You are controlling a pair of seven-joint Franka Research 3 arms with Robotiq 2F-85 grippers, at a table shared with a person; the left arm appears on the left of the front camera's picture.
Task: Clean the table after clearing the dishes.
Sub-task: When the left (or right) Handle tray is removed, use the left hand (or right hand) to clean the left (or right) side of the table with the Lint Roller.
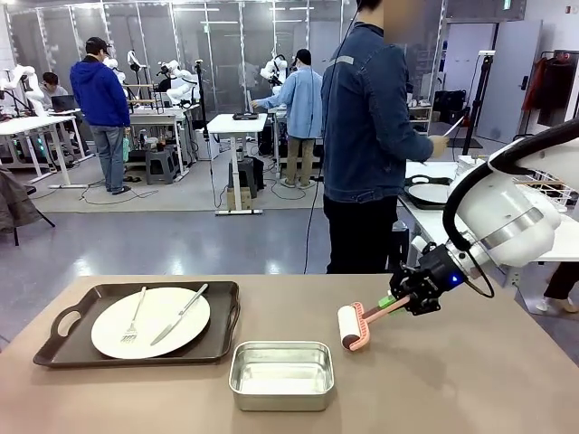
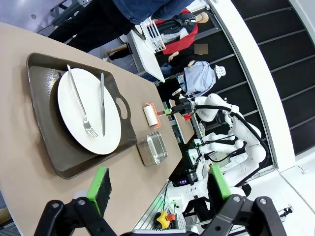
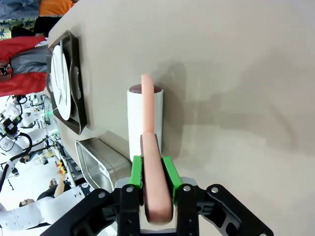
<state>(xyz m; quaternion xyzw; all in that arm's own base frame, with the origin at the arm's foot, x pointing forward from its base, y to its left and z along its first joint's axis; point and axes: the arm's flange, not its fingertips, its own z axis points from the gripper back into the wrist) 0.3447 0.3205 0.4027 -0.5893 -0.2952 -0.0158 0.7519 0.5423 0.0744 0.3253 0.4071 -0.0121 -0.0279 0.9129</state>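
**Step in hand.** Cleaning appears to be under way on the robot's right half of the surface [image 1: 470, 389]. The right tool [image 1: 398, 301] pinches the pink handle of a lint roller [image 1: 353, 327], and the white drum lies on the surface just right of the steel pan [image 1: 280, 402].

Clearing is only part done. One tray [image 1: 54, 353] is not yet cleared: it sits on the left half of the surface with its plate [image 1: 104, 327], fork [image 1: 136, 316] and knife [image 1: 181, 313]. A second tray [image 1: 427, 192] lies on a white-topped table beyond, beside the person [image 1: 366, 136], who stands turned toward it.

The left tool [image 2: 158, 189] hangs above the surface near the tray, spread wide and gripping nothing.

**Next move.**
- The stroke likely calls for the drum to be kept flat and pressed down.
- It should be drawn across bare surface, with clearance from the pan.
- The left half cannot be rolled until the tray and pan are removed.

**Views compared.**
- The right wrist view shows the green pads [image 3: 137, 172] closed on the handle, and the drum's shadow tight against the surface. The front view only suggests this contact.
- The front view gives the overall layout and the person.
- The left wrist view confirms the gap between that tool's pads, and shows the roller lying beyond the tray and pan.
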